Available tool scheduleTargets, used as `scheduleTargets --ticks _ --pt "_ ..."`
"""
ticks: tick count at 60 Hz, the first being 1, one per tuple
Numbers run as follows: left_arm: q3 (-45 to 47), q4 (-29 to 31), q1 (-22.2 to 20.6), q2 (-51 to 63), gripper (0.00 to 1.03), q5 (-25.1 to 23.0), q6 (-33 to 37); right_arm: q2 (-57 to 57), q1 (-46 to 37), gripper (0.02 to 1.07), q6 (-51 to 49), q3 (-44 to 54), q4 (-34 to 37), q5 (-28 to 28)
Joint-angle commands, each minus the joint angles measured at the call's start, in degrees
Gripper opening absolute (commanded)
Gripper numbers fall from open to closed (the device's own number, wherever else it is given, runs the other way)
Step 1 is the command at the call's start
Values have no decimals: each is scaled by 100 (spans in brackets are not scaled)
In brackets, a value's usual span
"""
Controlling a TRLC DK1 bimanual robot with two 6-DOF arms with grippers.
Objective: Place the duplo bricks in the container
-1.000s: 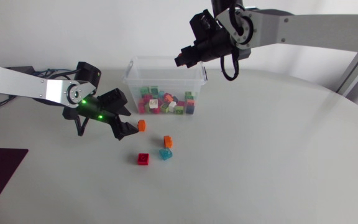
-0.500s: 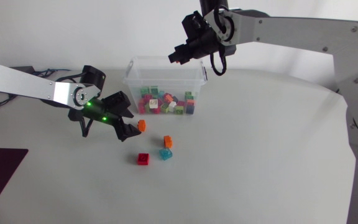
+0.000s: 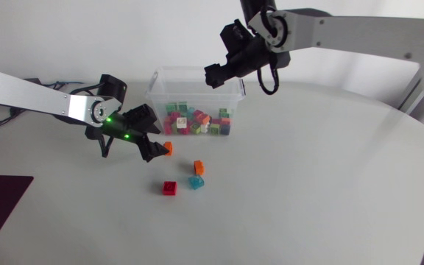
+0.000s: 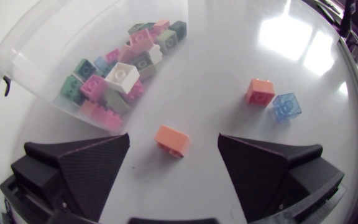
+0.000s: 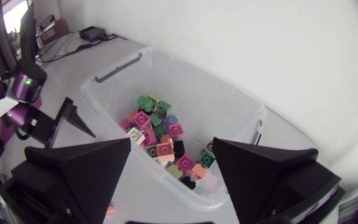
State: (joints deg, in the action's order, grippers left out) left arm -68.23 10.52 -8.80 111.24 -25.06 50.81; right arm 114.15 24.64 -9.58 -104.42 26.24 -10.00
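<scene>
**Handling of the loose duplo bricks**

Four bricks are found on the counter, just near of the container (image 3: 155, 82), which is already partly filled with mixed bricks. An orange brick (image 4: 172, 140) is located between the spread fingers of the left gripper (image 3: 154, 150); no contact with either finger is seen, so this gripper is to be regarded as released. A second orange brick (image 3: 199, 167), a translucent blue brick (image 3: 196, 182) and a red brick (image 3: 169, 188) are found further to the near right.

The bricks are judged to be light, rigid moulded plastic, smooth and somewhat slippery, but not fragile. Hold is best taken across two opposite flat side walls, low on the body; the studded top should be avoided. The nearest orange brick lies askew to the fingers, so some rotation on closing is to be expected.

The right gripper (image 5: 171, 155) is held spread and empty above the container.
</scene>
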Motion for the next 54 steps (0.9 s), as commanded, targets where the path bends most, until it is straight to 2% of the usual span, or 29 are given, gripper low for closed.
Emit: scheduleTargets --ticks 1,11,19,28,47,54 --pt "-200 -86 124 223 99 -61 298 -824 49 103 -184 607 48 -125" --pt "-156 -86 229 460 99 -307 808 -1852 41 103 -483 1934 -5 -345" --pt "-130 -86 238 548 99 -605 957 -2344 -21 103 -659 2778 -189 -406" --pt "-209 -138 133 829 99 -623 1098 -2652 -118 103 -703 3552 -453 -503" --pt "-288 -138 27 1058 96 -790 1300 -2960 -135 103 -747 4422 -734 -661" --pt "-261 -121 -26 1058 86 -843 1309 -2986 -118 103 -755 4545 -796 -670"
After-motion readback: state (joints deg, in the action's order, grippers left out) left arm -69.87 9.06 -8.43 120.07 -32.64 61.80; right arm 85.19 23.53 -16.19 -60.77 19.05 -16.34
